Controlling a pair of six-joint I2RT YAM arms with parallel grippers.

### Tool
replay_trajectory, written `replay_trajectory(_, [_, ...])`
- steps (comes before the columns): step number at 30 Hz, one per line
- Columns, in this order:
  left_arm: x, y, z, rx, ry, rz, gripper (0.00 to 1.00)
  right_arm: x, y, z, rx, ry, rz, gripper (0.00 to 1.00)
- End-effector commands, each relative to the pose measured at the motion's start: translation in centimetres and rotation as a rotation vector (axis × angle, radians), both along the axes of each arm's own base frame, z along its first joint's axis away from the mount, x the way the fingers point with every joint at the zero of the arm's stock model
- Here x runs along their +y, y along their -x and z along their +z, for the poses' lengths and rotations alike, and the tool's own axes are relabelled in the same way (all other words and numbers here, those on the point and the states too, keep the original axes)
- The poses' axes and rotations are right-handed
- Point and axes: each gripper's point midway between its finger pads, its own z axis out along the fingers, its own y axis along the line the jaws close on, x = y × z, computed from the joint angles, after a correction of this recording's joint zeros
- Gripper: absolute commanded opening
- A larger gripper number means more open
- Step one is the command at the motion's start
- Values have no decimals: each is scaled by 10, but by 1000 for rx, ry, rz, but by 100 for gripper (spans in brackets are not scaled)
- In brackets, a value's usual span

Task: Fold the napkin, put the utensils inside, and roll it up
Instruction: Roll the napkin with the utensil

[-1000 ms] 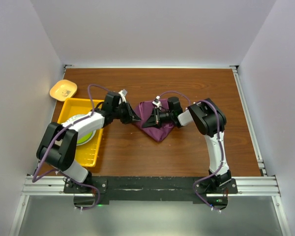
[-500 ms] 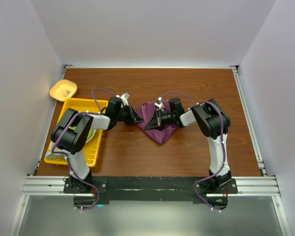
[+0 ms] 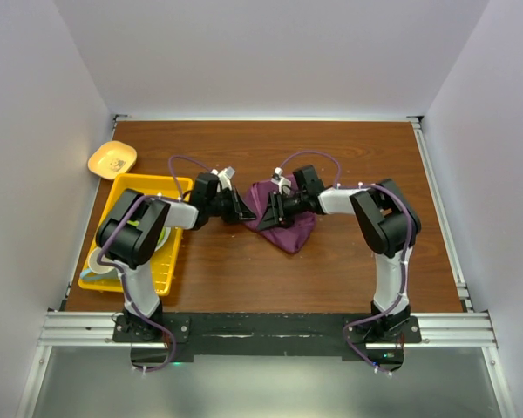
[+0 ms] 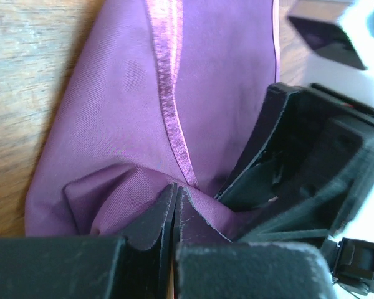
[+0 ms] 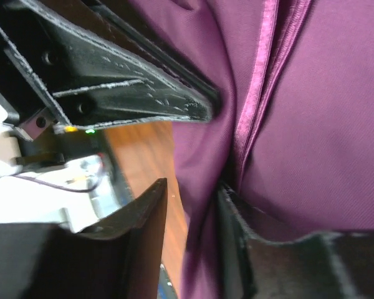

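- Top external: we see the napkin (image 3: 289, 225) at the middle of the desk (image 3: 349, 152).
- Our left gripper (image 4: 175, 202) has its jaws pinching a napkin fold.
- Our right gripper (image 5: 190, 188) has its jaws apart, with cloth between them.

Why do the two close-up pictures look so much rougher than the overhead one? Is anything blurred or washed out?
Top external: evenly lit, sharp, only soft shadows. Left wrist: napkin crisp with a shiny seam, upper right corner washed out white, left gripper dark in front. Right wrist: very close, napkin fills most of it, white glare at lower left.
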Motion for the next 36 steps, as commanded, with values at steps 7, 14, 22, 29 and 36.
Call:
replay_trajectory(7, [-14, -3, 6, -54, -21, -87, 0, -60, 6, 9, -166, 466, 64, 52])
replay_trajectory(14, [-18, -2, 7, -59, -34, -114, 0, -81, 5, 21, -242, 561, 64, 60])
replay_trajectory(22, [-24, -2, 10, -66, -46, -140, 0, -98, 12, 30, -254, 608, 4, 59])
replay_trajectory(29, [-28, -4, 14, -75, -57, -167, 0, -114, 24, 22, -236, 632, -15, 54])
replay_trajectory(36, [-30, -6, 16, -71, -57, -178, 0, -130, 43, -21, -157, 670, -38, 31])
